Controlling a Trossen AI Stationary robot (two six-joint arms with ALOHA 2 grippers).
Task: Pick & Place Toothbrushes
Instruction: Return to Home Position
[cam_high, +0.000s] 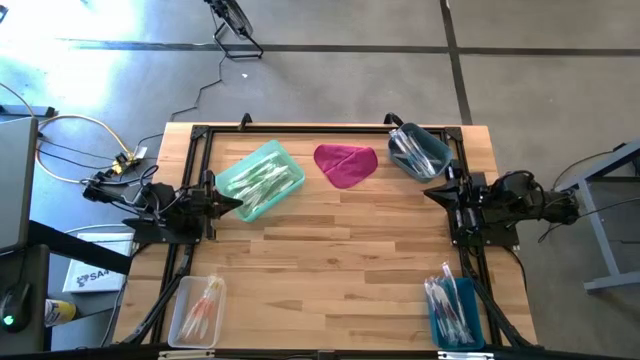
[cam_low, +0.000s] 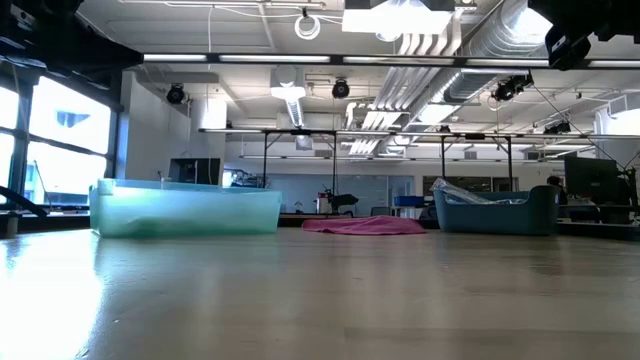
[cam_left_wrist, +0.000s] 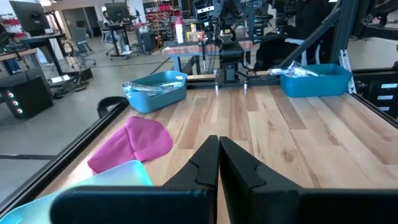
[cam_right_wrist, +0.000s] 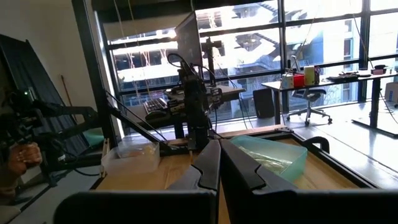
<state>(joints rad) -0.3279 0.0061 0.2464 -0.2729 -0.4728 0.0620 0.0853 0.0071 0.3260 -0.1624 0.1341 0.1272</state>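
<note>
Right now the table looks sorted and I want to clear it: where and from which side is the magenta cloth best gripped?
Probably at its middle, from straight above. The magenta cloth lies limp and low between the green bin and the light blue bin, with no edge standing up for a sideways approach; the slight hump at its middle gives the gripper something to pinch.

Clear-wrapped toothbrushes (cam_high: 265, 182) lie piled inside four separate bins (cam_high: 228, 172).
</note>
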